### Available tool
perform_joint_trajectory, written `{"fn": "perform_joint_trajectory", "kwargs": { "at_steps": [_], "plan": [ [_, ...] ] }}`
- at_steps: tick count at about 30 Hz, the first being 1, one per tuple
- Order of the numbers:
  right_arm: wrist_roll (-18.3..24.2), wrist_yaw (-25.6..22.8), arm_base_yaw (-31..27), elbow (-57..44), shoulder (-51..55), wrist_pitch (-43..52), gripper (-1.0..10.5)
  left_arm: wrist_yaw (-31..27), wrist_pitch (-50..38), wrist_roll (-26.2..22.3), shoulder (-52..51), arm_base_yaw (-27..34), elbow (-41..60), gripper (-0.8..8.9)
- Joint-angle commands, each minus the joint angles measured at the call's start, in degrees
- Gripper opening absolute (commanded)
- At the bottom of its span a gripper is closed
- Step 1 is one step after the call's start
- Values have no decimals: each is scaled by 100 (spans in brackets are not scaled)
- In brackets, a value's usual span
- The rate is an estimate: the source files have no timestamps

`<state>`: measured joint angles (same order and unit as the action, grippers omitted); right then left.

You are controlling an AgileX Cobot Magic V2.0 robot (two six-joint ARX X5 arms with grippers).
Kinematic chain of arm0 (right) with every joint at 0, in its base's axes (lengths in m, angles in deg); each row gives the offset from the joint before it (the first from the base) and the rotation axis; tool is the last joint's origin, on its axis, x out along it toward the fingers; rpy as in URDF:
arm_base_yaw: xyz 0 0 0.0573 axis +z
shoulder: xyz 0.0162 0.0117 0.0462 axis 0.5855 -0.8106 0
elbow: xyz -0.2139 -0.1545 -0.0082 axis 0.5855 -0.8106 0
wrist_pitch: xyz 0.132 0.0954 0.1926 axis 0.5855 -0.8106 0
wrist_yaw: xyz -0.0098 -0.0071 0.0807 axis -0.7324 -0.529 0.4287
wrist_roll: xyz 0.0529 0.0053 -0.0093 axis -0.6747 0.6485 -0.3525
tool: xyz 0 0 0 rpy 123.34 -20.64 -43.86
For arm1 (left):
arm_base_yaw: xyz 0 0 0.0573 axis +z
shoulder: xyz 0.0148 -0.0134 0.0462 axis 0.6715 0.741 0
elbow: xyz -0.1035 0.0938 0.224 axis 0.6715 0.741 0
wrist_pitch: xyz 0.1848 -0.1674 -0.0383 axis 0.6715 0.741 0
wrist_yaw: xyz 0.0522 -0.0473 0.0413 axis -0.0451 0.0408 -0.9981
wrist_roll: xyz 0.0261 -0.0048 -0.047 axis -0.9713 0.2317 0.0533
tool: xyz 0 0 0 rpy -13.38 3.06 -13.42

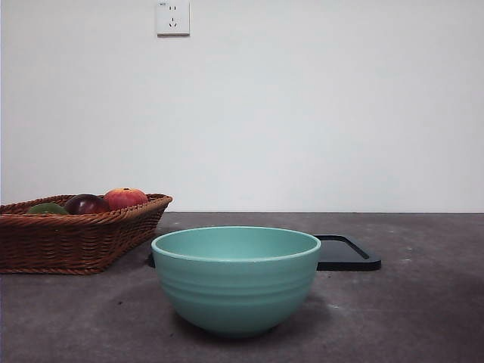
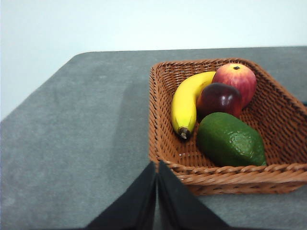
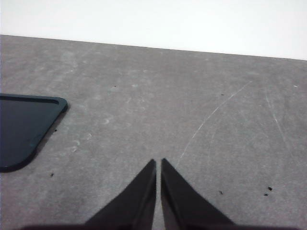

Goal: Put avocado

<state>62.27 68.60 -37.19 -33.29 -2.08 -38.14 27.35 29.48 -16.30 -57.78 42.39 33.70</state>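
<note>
The avocado (image 2: 230, 140) is dark green and lies in a brown wicker basket (image 2: 225, 172), beside a dark red-purple fruit (image 2: 219, 98), a red-orange fruit (image 2: 236, 81) and a banana (image 2: 187, 101). In the front view the avocado (image 1: 47, 208) just peeks over the rim of the basket (image 1: 76, 238) at the left. My left gripper (image 2: 157, 165) hovers above the table just outside the basket's near corner, shut and holding nothing. Over bare table, my right gripper (image 3: 158, 163) is also shut and holds nothing. Neither arm shows in the front view.
A teal bowl (image 1: 236, 280) stands at the front centre of the grey table. Behind it lies a flat black tray (image 1: 348, 253), whose corner (image 3: 24, 129) shows in the right wrist view. A white wall with a socket (image 1: 172, 17) backs the table.
</note>
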Motion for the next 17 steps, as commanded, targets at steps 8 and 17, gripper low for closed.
{"fn": "perform_joint_trajectory", "kwargs": {
  "at_steps": [8,17],
  "plan": [
    [-1067,133,-2,-33,9,87,9,-7,-24,741,2,4,109,6],
    [-2258,131,9,275,2,562,9,-9,-686,1757,4,4,-256,6]
  ]
}}
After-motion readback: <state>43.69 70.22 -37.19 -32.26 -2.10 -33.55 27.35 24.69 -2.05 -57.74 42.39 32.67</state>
